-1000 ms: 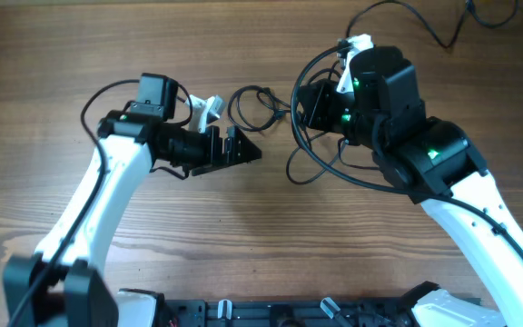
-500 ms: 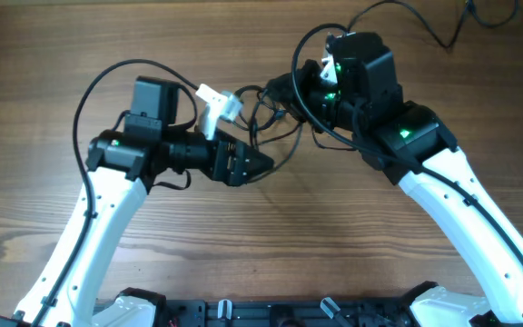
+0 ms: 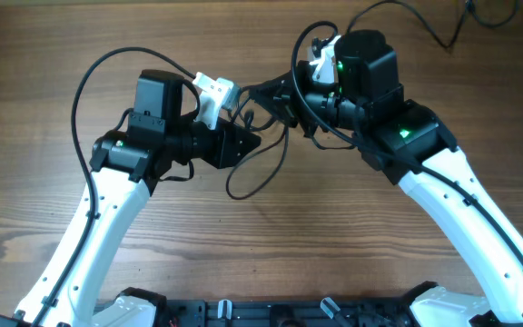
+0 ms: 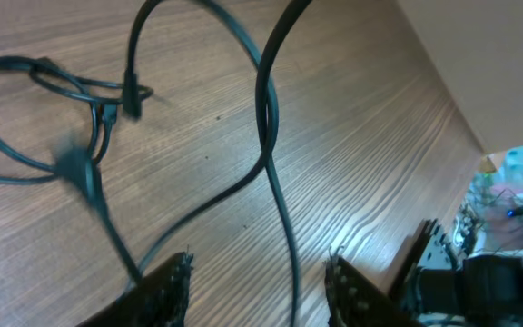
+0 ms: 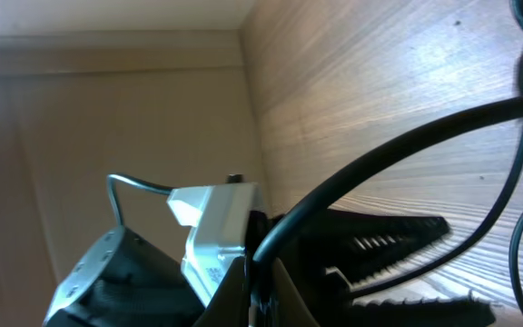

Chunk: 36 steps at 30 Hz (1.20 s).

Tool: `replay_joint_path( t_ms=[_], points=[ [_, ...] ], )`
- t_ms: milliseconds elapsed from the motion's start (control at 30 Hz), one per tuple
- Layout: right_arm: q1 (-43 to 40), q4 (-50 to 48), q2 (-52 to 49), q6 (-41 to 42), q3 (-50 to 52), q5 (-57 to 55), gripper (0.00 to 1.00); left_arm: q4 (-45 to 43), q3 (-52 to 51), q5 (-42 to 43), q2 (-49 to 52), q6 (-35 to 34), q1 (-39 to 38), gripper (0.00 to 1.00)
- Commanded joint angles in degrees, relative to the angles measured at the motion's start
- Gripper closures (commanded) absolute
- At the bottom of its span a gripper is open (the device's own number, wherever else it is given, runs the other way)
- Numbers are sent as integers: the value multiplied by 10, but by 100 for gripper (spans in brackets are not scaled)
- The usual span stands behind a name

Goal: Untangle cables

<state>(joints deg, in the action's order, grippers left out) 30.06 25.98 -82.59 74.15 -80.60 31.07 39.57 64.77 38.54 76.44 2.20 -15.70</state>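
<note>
The left fingers (image 4: 169, 287) stand partly apart, and one thin black strand runs through the gap between them without touching either. Beyond them the strand leads up to the rest of the cables (image 4: 78, 165), a small knot of loops over the wood. The right fingers (image 5: 398, 243) are pressed together just beside that knot; I cannot tell whether a strand is pinched in them. From above, the tangle sits between the two arms' tips, toward the far edge of the bench (image 3: 243, 263), about midway between its sides, one loop trailing toward the near edge.
</note>
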Motion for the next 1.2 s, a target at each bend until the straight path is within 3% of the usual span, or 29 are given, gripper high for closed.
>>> replay_joint_path(
  t_ms=[0,33,100,367,533,600,633,700,767,833,1033,1100,1167],
  points=[
    [-2,-23,-1,29,0,-2,96,7,2,-9,-2,-14,-2,69],
    [-3,-31,-1,30,0,-11,96,9,2,-9,-2,-14,-2,69],
    [-11,-31,-1,39,0,-37,96,14,2,-9,-2,-14,-2,61],
    [-26,-37,-1,50,0,-30,96,13,2,-9,-2,-14,-2,64],
    [-26,-41,-1,55,0,-30,96,13,2,-9,-2,-14,-2,83],
    [-27,-40,-1,50,0,-33,95,13,2,-9,-2,-14,-2,96],
    [-27,-37,-1,33,0,-45,91,13,2,-9,-2,-14,-2,96],
    [-27,-16,-1,-26,0,-95,69,14,2,-12,-2,-19,-2,96],
    [-27,39,-1,-73,0,-158,35,14,2,-58,-2,-68,-2,96],
    [-27,97,-1,-99,0,-205,21,14,2,-104,-2,-109,-2,96],
    [-27,241,-4,-252,2,-270,9,13,2,-142,-2,-181,-2,96],
    [-27,288,-10,-269,5,-270,2,13,2,-142,-2,-194,-2,96],
    [-25,324,-31,-284,5,-258,0,11,2,-142,-2,-210,-2,96]
  ],
)
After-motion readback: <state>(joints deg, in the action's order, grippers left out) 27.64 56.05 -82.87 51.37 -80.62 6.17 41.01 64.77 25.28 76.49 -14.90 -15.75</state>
